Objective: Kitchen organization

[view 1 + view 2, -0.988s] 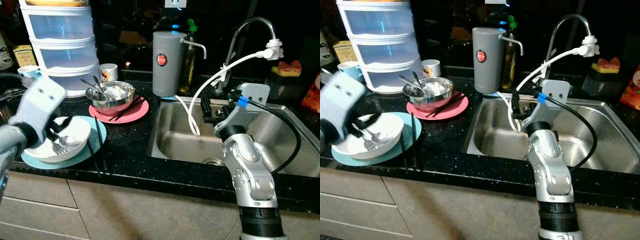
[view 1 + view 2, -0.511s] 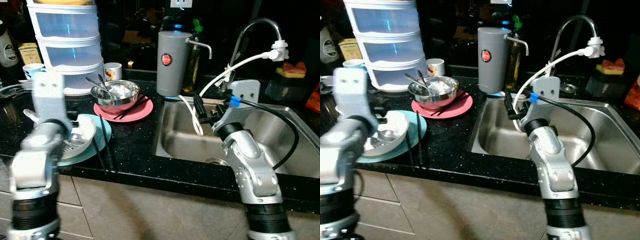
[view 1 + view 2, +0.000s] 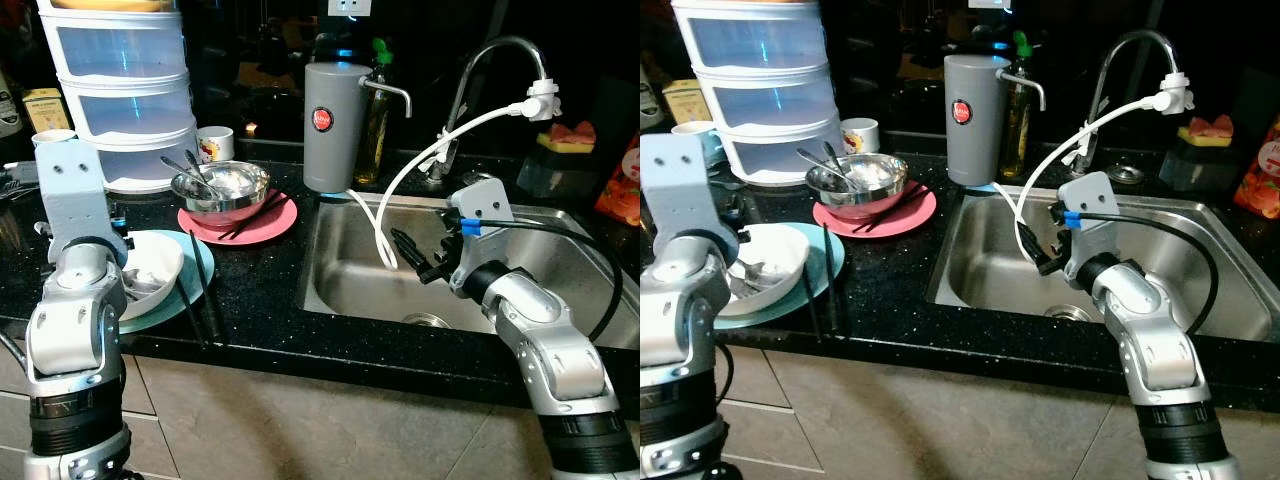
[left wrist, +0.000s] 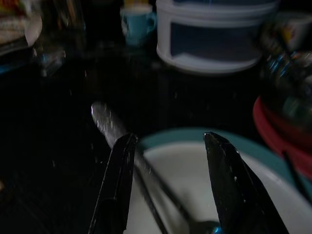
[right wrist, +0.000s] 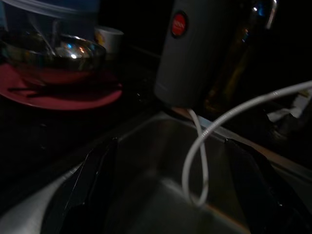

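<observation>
Two bowls (image 3: pixel 150 268), two plates (image 3: pixel 262 226)

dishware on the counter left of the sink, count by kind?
Plates: 2, teal plate, pink plate
Bowls: 2, white bowl, steel bowl
Cups: 2, blue cup, white cup
Total: 6
</observation>
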You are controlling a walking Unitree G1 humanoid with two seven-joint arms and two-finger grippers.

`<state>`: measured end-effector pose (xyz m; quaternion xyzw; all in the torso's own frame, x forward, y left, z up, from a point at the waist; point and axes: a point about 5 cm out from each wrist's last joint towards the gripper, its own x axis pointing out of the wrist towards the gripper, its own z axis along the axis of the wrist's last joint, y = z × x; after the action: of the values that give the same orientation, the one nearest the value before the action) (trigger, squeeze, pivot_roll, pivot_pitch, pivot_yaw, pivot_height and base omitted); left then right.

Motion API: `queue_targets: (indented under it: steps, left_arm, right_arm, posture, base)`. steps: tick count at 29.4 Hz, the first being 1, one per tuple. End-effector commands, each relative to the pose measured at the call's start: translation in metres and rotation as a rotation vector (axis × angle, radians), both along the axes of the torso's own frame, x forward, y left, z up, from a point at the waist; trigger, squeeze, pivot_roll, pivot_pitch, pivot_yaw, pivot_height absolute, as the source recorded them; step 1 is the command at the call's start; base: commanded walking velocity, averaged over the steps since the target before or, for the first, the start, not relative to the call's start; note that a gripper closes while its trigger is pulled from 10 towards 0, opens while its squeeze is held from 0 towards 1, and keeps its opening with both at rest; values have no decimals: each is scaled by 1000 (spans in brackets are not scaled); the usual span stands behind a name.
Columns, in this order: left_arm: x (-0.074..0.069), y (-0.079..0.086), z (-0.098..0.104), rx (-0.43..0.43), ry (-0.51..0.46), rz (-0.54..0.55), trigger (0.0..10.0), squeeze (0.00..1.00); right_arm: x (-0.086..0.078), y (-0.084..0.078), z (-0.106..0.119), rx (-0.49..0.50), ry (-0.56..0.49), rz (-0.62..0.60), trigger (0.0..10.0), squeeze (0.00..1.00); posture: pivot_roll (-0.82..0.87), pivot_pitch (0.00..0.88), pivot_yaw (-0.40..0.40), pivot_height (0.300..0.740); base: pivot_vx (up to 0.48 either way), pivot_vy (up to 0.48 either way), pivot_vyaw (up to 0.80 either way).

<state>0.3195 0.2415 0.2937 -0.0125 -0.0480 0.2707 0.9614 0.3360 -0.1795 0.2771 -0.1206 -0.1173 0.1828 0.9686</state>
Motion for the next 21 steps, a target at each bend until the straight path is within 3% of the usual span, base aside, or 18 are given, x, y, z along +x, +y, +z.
queue_targets:
  steps: [1,8,9,10,21]
  left_arm:
    - [3,1,-11,-50,48,9,10000,0]
    - [11,-1,-25,-83,92,21,10000,0]
    - [14,-4,-28,-74,102,16,10000,0]
    - [14,-5,-28,-68,103,14,10000,0]
    - [22,-5,-27,-89,89,27,10000,0]
  right_arm:
    - [-3,3,8,24,-21,45,10000,0]
    - [-16,13,10,53,-16,238,10000,0]
    - [-27,22,10,47,-23,365,10000,0]
    - [-30,24,10,44,-26,397,10000,0]
    - [-38,53,3,59,-3,538,10000,0]
  posture:
    - [105,70,-52,740]
    - [99,63,-53,740]
    - [93,61,-50,740]
    - [93,61,-50,740]
    - [93,63,-54,740]
  base:
    - [0,0,0]
    - [0,0,0]
    - [0,0,0]
    - [0,0,0]
    - [0,0,0]
